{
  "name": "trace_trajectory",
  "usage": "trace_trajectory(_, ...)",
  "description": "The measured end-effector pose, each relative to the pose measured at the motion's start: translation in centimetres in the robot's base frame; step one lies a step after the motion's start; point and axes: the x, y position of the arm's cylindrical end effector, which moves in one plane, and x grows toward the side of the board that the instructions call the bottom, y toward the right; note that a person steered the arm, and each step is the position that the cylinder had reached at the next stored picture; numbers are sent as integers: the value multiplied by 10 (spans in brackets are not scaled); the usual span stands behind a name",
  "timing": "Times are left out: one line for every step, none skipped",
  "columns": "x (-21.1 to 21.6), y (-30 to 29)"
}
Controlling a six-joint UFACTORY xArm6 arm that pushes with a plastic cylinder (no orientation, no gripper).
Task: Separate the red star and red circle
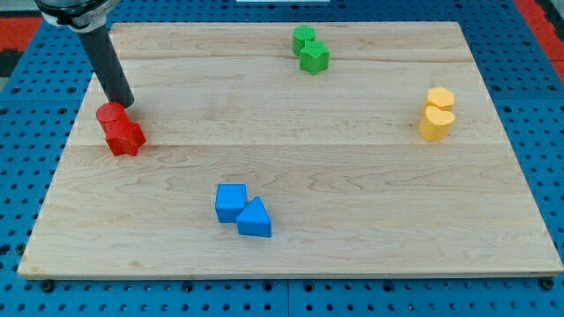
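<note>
My tip rests bare against the upper right edge of the red circle. The red star touches that circle from below, both near the wooden board's left edge.

My rod ran out past the view's top edge near the board's far-left corner, my tip sat against the red circle, whose lower part hid behind the red star touching it.

One camera only, looking down at a slant from beyond the desk's near edge. Whole wooden top fits in frame, moderately close.
</note>
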Motion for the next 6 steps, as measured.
trace_trajectory(1,0)
trace_trajectory(-9,-15)
trace_trajectory(-15,-55)
trace_trajectory(-14,-79)
trace_trajectory(10,-46)
trace_trajectory(40,14)
